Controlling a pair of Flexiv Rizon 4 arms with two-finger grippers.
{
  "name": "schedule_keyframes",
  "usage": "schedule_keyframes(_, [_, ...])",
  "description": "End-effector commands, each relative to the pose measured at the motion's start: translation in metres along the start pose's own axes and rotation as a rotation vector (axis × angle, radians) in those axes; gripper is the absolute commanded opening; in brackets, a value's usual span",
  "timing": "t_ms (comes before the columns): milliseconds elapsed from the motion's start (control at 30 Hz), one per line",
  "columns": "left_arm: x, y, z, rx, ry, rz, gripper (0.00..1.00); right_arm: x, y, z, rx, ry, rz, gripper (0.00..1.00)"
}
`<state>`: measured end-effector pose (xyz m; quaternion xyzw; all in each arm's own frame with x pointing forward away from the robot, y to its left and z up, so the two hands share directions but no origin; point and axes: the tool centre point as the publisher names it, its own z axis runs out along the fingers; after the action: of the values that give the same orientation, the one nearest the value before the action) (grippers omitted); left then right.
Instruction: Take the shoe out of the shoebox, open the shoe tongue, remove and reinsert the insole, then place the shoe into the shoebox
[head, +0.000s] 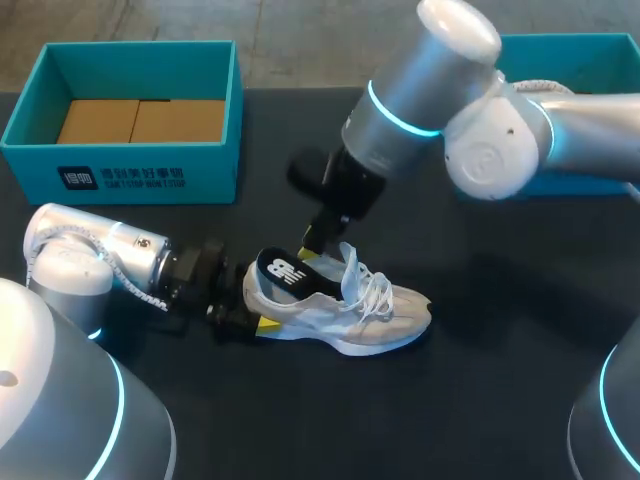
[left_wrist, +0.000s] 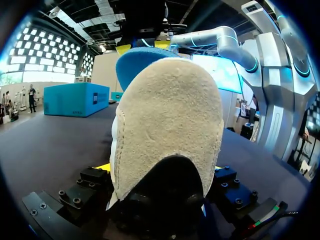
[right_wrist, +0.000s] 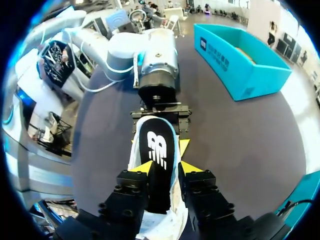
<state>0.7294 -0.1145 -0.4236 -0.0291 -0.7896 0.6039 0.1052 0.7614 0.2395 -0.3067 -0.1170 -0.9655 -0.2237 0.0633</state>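
Observation:
A white and beige sneaker (head: 350, 312) lies on the dark table, heel toward my left arm. My left gripper (head: 252, 305) is shut on the heel (left_wrist: 167, 130), one yellow tip (left_wrist: 102, 167) showing on each side of it. The black insole (head: 285, 272) with a white logo sticks up out of the shoe's opening; its blue underside (left_wrist: 135, 62) faces the left wrist camera. My right gripper (head: 320, 252) comes down from above and is part open around the insole (right_wrist: 157, 147), which sits between its yellow tips (right_wrist: 142, 167). The white laces (head: 372, 288) hang loose over the tongue.
An open teal box (head: 120, 165) with brown cardboard inside stands at the back left. A second teal box (head: 590, 60) stands at the back right, partly behind my right arm (head: 480, 130). Bare dark table lies in front of the shoe.

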Motion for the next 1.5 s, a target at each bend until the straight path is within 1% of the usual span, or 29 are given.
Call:
schedule_keyframes(33, [-0.001, 0.004, -0.001, 0.000, -0.001, 0.000, 0.00, -0.003, 0.011, -0.006, 0.075, -0.014, 0.027, 0.30])
schedule_keyframes(100, [-0.001, 0.004, -0.001, 0.000, -0.001, 0.000, 0.00, -0.003, 0.011, -0.006, 0.075, -0.014, 0.027, 0.34])
schedule_keyframes(133, [-0.001, 0.004, -0.001, 0.000, -0.001, 0.000, 0.00, -0.003, 0.011, -0.006, 0.075, -0.014, 0.027, 0.33])
schedule_keyframes(167, [-0.001, 0.004, -0.001, 0.000, -0.001, 0.000, 0.00, -0.003, 0.011, -0.006, 0.075, -0.014, 0.027, 0.38])
schedule_keyframes(267, [-0.001, 0.004, -0.001, 0.000, -0.001, 0.000, 0.00, -0.003, 0.011, -0.006, 0.075, -0.014, 0.027, 0.36])
schedule_keyframes(333, [-0.001, 0.004, -0.001, 0.000, -0.001, 0.000, 0.00, -0.003, 0.011, -0.006, 0.075, -0.014, 0.027, 0.32])
schedule_keyframes(400, [-0.001, 0.004, -0.001, 0.000, -0.001, 0.000, 0.00, -0.003, 0.011, -0.006, 0.075, -0.014, 0.027, 0.35])
schedule_keyframes(467, [-0.001, 0.004, -0.001, 0.000, -0.001, 0.000, 0.00, -0.003, 0.011, -0.006, 0.075, -0.014, 0.027, 0.34])
schedule_keyframes(567, [-0.001, 0.004, -0.001, 0.000, -0.001, 0.000, 0.00, -0.003, 0.011, -0.006, 0.075, -0.014, 0.027, 0.38])
schedule_keyframes(700, [-0.001, 0.004, -0.001, 0.000, -0.001, 0.000, 0.00, -0.007, 0.018, -0.002, 0.087, 0.026, 0.005, 0.46])
schedule_keyframes(733, [-0.001, 0.004, -0.001, 0.000, -0.001, 0.000, 0.00, -0.009, 0.020, -0.001, 0.096, 0.047, 0.002, 0.53])
schedule_keyframes(767, [-0.001, 0.004, -0.001, 0.000, -0.001, 0.000, 0.00, -0.010, 0.021, 0.000, 0.105, 0.067, 0.004, 0.63])
schedule_keyframes(800, [-0.001, 0.004, -0.001, 0.000, -0.001, 0.000, 0.00, -0.012, 0.023, 0.000, 0.107, 0.091, 0.002, 0.64])
schedule_keyframes(900, [-0.001, 0.004, -0.001, 0.000, -0.001, 0.000, 0.00, -0.016, 0.027, 0.002, 0.106, 0.148, -0.023, 0.64])
schedule_keyframes(967, [-0.001, 0.004, -0.001, 0.000, -0.001, 0.000, 0.00, -0.019, 0.028, 0.004, 0.112, 0.173, -0.028, 0.58])
schedule_keyframes(1033, [-0.001, 0.004, -0.001, 0.000, -0.001, 0.000, 0.00, -0.023, 0.028, 0.008, 0.095, 0.215, -0.038, 0.54])
schedule_keyframes(1133, [-0.001, 0.004, -0.001, 0.000, -0.001, 0.000, 0.00, -0.027, 0.024, 0.012, 0.073, 0.239, -0.043, 0.50])
schedule_keyframes(1300, [-0.001, 0.004, -0.001, 0.000, -0.001, 0.000, 0.00, -0.026, 0.020, 0.019, 0.062, 0.268, -0.040, 0.49])
schedule_keyframes(1500, [-0.001, 0.004, -0.001, 0.000, -0.001, 0.000, 0.00, -0.020, 0.015, 0.024, 0.040, 0.287, -0.039, 0.47])
